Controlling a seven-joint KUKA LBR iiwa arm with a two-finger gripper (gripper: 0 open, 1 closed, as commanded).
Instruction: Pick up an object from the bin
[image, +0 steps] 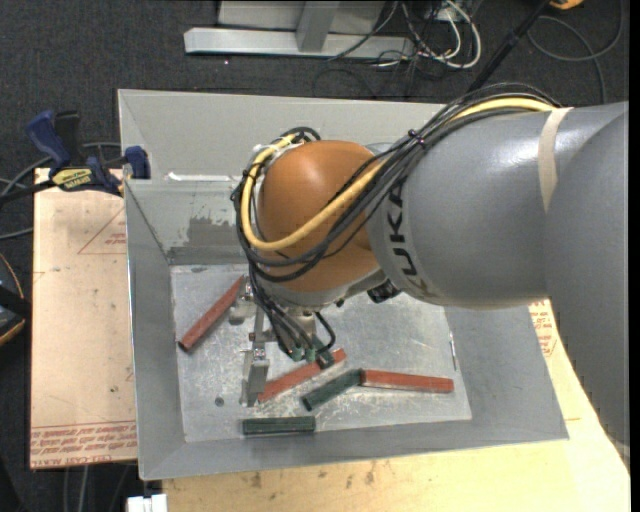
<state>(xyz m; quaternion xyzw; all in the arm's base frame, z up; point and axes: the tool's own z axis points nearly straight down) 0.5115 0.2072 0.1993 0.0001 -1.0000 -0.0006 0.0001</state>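
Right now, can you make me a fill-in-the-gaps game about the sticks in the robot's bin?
1. The arm comes into the bin from the picture's ___ side.
2. The stick at the far left is coloured ___.
3. The stick nearest the bin's front wall is dark ___.
4. The gripper hangs at the picture's ___ end of the middle red stick.

Missing words: right, red, green, left.

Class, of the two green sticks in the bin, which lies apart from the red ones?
The level green stick by the bin's near wall; the tilted green stick lies among red sticks.
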